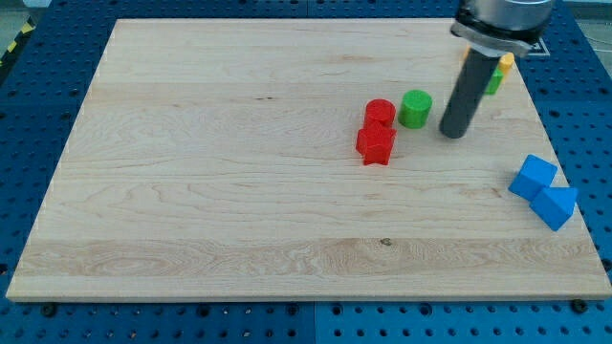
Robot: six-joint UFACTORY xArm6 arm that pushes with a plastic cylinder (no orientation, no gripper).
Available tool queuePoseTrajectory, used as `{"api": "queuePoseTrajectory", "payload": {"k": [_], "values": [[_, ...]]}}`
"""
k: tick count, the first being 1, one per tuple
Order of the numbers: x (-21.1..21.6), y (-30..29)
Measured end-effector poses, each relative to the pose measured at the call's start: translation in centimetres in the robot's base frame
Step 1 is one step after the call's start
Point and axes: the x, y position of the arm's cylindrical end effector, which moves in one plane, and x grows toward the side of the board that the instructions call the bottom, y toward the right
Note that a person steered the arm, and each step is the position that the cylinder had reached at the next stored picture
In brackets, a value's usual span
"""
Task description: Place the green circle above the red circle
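Sitting on a blue pegboard bench (57, 57) is the big pale wooden board (220, 172), and that's the only thing here holding anything, with every block resting loose on top of it and none stacked. Next biggest is the arm's dark rod (465, 96), coming down from the view's top right at a slight tilt; my tip (453, 132) is down at the board, just to the view's right of the green circle, with a small gap, so not touching as far as I can tell. It's only a bare rod, nothing to open or close, and it has hold of nothing. Over by the view's right edge are two blue blocks (542, 191), angular ones, touching each other. Then the red star-ish block (376, 145), with the red circle (380, 112) butted right against its upper side. The green circle (415, 108) sits just to the view's right of the red circle, about level with it, close beside. Behind the rod, mostly hidden, there's a sliver of yellow block (506, 63) and a green block (493, 81), shapes I can't make out.
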Motion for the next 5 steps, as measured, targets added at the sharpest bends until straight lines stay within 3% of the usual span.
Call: {"api": "queuePoseTrajectory", "payload": {"k": [2,3,5], "values": [[-1.7,-1.1],[-2.4,1.0],[-3.1,-3.4]]}}
